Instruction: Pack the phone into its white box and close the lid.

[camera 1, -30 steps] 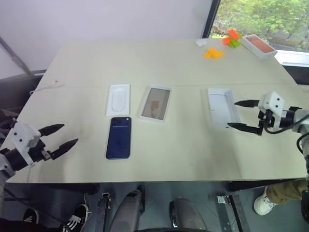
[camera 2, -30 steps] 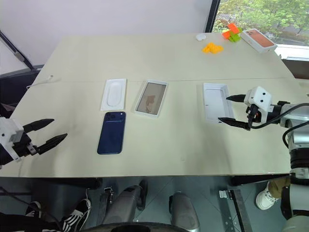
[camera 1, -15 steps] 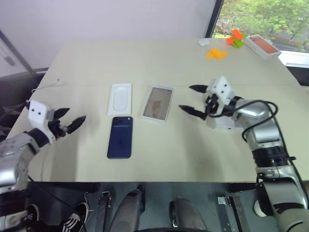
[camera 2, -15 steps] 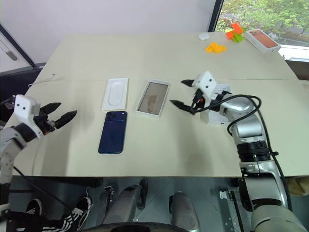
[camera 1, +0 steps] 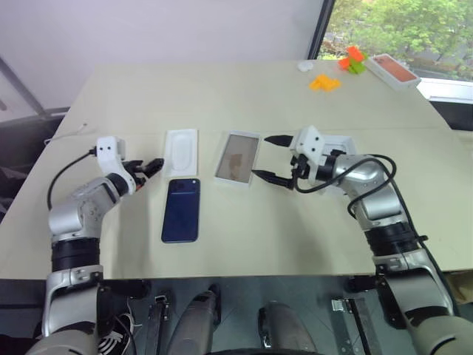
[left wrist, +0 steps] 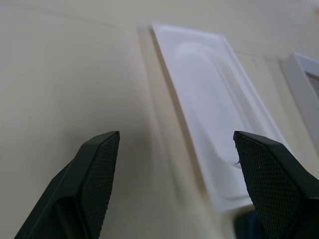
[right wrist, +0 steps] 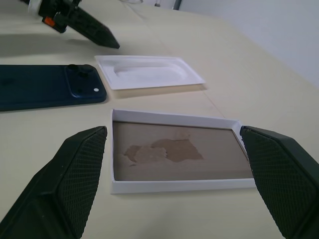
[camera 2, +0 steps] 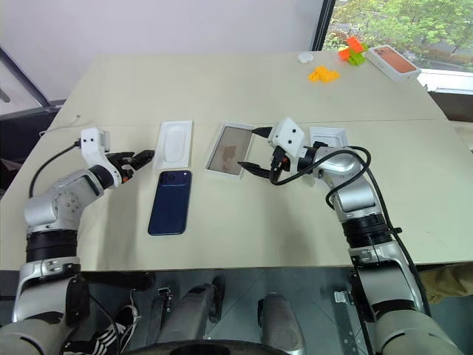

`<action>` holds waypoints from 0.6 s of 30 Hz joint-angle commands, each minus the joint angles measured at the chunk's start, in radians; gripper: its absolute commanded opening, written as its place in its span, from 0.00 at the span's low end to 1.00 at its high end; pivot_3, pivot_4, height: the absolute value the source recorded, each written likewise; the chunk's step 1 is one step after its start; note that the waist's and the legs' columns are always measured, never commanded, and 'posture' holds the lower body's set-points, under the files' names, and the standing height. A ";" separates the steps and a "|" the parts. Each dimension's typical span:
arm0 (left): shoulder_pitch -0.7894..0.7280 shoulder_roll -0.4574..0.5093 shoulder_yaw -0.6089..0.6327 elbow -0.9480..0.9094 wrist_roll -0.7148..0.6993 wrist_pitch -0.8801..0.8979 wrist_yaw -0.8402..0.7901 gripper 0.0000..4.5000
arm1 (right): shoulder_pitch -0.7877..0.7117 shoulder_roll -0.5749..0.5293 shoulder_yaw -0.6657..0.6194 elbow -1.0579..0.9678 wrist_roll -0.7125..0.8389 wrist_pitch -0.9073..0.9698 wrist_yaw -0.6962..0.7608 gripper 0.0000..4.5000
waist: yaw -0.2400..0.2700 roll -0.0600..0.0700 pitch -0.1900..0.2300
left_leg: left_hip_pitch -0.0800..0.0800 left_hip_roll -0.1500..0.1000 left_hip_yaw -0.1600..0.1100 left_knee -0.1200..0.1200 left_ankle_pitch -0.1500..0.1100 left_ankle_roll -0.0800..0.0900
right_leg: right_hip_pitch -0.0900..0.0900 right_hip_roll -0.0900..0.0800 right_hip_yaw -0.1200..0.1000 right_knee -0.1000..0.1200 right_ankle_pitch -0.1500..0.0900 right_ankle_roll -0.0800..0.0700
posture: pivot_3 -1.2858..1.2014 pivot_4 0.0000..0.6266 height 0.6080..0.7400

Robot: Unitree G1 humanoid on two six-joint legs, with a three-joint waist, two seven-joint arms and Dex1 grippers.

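Phone (camera 1: 182, 208) lies flat, back up, at the table's (camera 1: 244, 96) centre-left, touched by neither gripper. Tray (camera 1: 180, 151) with the oval recess sits just beyond it, at its 12 o'clock. Box (camera 1: 239, 158) with a brownish inside lies open at the phone's 2 o'clock. Another white box part (camera 1: 344, 141) lies behind the right arm. Left gripper (camera 2: 139, 158), fingers spread, hovers at the phone's 10 o'clock. Right gripper (camera 1: 271, 157), fingers spread wide, hovers at the open box's 3 o'clock edge, empty.

Glossy phone (camera 1: 182, 209); matt table (camera 1: 244, 96); cardboard box (right wrist: 177, 157).
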 commanded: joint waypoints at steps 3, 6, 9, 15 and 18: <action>0.030 -0.030 0.049 -0.080 -0.089 0.075 0.012 0.85 | 0.017 -0.030 -0.036 -0.063 0.013 -0.011 -0.007 1.00 | 0.001 0.000 0.000 | 0.000 0.000 0.000 0.001 0.000 0.000 | 0.000 0.000 0.000 0.000 0.000 0.000 | 0.52 0.24 1.00; 0.044 -0.059 0.066 -0.114 -0.126 0.116 0.031 0.85 | 0.031 -0.033 -0.034 -0.073 0.009 -0.014 -0.011 1.00 | 0.002 0.000 0.000 | 0.000 0.000 -0.001 0.002 0.000 0.000 | 0.000 0.000 0.000 0.000 0.000 0.000 | 0.52 0.24 1.00; 0.049 -0.069 0.080 -0.137 -0.142 0.132 0.059 0.85 | 0.033 -0.028 -0.035 -0.085 0.015 -0.004 -0.016 1.00 | 0.003 0.000 0.000 | 0.000 0.000 -0.001 0.004 0.000 0.000 | 0.001 0.000 0.000 0.001 0.000 0.000 | 0.52 0.24 1.00; 0.036 -0.112 0.126 -0.116 -0.207 0.179 0.104 0.66 | 0.029 -0.028 -0.028 -0.085 0.010 -0.010 -0.014 1.00 | 0.003 0.000 0.000 | 0.001 0.000 -0.001 0.007 -0.001 0.000 | 0.002 0.000 0.000 0.001 0.001 0.001 | 0.52 0.24 1.00; 0.024 -0.116 0.134 -0.096 -0.215 0.180 0.118 0.35 | 0.026 -0.030 -0.025 -0.095 0.009 -0.007 -0.014 1.00 | 0.004 0.000 0.000 | 0.000 0.000 -0.001 0.007 -0.001 0.000 | 0.002 0.000 0.000 0.001 0.001 0.001 | 0.52 0.24 1.00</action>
